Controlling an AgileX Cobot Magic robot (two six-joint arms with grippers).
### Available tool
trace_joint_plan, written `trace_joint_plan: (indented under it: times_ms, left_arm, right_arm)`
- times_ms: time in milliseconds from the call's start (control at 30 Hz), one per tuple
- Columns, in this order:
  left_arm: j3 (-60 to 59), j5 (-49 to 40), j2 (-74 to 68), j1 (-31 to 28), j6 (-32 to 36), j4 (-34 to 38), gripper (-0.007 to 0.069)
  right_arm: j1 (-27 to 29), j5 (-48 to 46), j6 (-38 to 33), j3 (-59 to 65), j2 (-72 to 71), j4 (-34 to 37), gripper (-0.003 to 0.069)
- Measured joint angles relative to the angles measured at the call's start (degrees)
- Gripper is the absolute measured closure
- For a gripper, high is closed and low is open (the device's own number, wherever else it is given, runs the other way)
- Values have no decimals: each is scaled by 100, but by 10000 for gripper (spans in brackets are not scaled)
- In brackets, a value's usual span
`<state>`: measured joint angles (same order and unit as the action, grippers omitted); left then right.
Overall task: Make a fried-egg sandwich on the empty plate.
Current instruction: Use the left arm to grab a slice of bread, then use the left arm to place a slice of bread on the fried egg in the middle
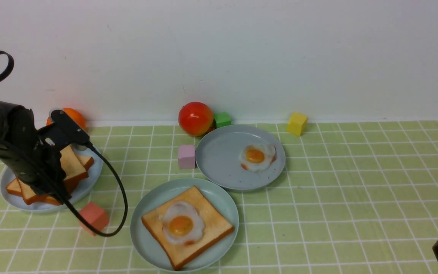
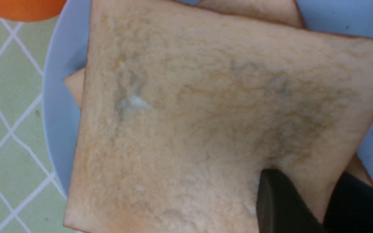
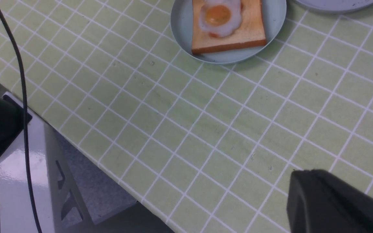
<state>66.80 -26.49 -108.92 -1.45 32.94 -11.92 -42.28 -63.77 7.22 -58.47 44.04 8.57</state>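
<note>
1. Green-tiled worktop [image 1: 356,190], with a white wall [image 1: 242,45] behind it.
2. Teal plate [image 1: 219,198] at mid front edge carries toast [image 1: 207,215] topped with egg [image 1: 181,225].
3. Left gripper [image 2: 306,194] straddles a slice [image 2: 206,113] on the grey plate [image 1: 93,173] at the left edge; I cannot tell if it grips.
4. Right gripper [image 3: 332,197] at the front right corner, jaws together.

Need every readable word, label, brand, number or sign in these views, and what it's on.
No readable text in any view.
Plain: teal plate, toast on it, fried egg, stacked toast slice.
Blank faces: yellow block, green block, pink block, red block.
No label visible on the left arm.
</note>
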Motion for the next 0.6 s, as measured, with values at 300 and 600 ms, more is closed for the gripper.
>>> trace_joint_plan:
  times_ms: [300, 600]
  left_arm:
    - [-17, -223, 860, 194, -33, 51, 545]
    - [-205, -1455, 1945, 2180, -1521, 814, 545]
  right_arm:
    - [0, 0, 0, 0, 0, 2, 655]
    - [0, -106, -6, 0, 0, -148, 652]
